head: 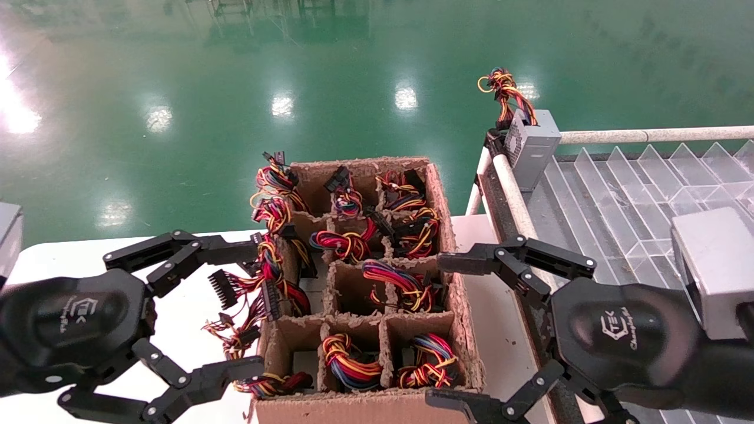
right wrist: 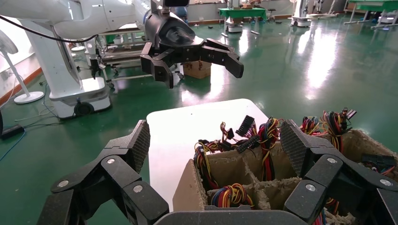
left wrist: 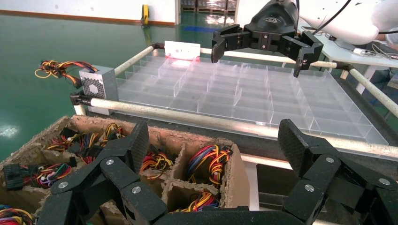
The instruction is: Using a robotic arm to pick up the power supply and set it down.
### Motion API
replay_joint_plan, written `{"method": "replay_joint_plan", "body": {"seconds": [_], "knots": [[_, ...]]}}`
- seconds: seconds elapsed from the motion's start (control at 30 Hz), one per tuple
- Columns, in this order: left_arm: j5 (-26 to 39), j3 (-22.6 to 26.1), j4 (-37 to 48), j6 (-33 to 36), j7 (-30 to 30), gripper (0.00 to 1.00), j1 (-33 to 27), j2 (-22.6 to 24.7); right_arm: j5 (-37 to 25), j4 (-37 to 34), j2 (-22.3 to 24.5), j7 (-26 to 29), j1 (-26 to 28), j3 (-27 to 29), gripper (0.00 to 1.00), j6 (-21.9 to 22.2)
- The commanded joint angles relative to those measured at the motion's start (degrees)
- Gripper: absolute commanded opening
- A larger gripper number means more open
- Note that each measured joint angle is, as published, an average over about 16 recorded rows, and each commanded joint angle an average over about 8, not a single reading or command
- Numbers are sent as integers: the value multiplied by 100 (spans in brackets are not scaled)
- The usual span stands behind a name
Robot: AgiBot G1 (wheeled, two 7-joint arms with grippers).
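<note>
Left gripper (head: 194, 312) hung lower left, fingers spread wide, empty, just off cardboard box (head: 359, 406) left wall. Right gripper (head: 471, 330) lower right, splayed too, empty, at box's right edge. Power supply (head: 533, 144) stood upper right on corner of clear tray (head: 624, 200), wire bundle (head: 503, 88) overhanging green floor (head: 177, 88). White table (head: 59, 259) open beneath left gripper.

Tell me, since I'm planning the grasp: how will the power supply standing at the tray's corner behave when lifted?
The power supply is a metal box, so probably stiff and fairly heavy for its size. Its smooth sides may slip in a pincer. Its wire bundle looks floppy and might swing or snag. It stands at the tray corner by the rail, so a nudge could tip it.
</note>
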Motion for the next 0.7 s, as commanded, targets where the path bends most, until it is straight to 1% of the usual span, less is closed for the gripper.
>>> {"method": "replay_joint_plan", "body": {"seconds": [0.03,0.7], "knots": [[0,0,0,0,0,100,0,0,0,0,0,0,0,0,100,0],[0,0,0,0,0,100,0,0,0,0,0,0,0,0,100,0]]}}
